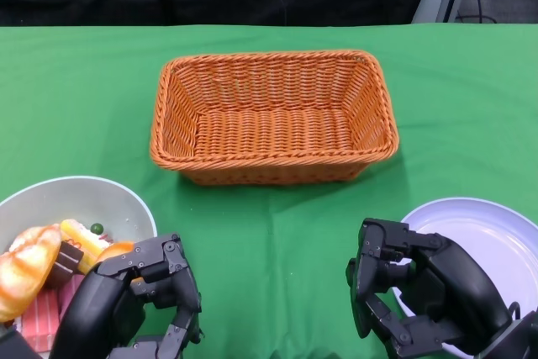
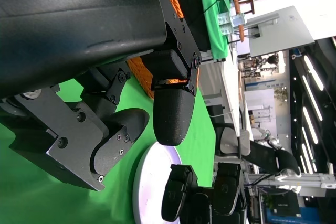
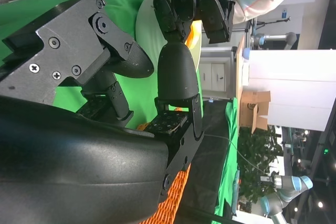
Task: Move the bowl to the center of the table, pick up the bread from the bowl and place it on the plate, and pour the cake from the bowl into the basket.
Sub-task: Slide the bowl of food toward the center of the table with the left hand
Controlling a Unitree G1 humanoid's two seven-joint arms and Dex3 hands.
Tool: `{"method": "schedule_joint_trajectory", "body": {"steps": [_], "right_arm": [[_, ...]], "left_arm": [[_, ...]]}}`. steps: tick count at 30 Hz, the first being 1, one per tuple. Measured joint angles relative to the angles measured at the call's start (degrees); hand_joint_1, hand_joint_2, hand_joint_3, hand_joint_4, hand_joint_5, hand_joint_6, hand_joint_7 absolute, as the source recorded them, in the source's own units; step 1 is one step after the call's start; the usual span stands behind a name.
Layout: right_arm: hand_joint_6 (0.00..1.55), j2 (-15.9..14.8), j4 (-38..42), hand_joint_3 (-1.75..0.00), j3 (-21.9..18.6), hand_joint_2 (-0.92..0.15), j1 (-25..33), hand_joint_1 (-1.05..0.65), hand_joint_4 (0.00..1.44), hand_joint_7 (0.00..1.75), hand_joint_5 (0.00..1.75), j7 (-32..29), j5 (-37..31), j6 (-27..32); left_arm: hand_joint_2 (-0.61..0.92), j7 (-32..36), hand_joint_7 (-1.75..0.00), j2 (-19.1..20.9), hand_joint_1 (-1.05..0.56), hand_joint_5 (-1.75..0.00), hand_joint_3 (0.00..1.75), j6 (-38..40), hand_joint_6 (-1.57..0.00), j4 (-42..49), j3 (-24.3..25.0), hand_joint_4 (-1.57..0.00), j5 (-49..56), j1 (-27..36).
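Clearly, the bowl (image 1: pixel 126 199) sits at the table's near-left edge, holding bread (image 1: pixel 25 279) and cake (image 1: pixel 82 245). Both the left hand (image 1: pixel 139 304) and right hand (image 1: pixel 412 300) are empty, fingers nearly closed. Dragging it carelessly could tip it.

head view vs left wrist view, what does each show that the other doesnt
Only the head view shows the grey round bowl holding the golden bread roll and the sliced cake, plus the inside of the orange woven wicker basket. Only the left wrist view shows background lab furniture. Both show the white round plate, the green tablecloth and both hands.
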Motion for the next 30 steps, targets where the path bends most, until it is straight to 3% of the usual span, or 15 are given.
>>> {"method": "schedule_joint_trajectory", "body": {"steps": [30], "right_arm": [[0.66, 0.3, 2.5, -1.22, 0.0, -0.52, -0.4, -0.11, 0.80, 1.54, 1.75, 1.3, 0.3, -1.3]], "left_arm": [[0.49, 0.0, -1.58, -0.5, -0.05, -1.75, 1.28, -2.5, -0.76, 2.7, -0.5, -0.85, 0.8, -1.7]]}}
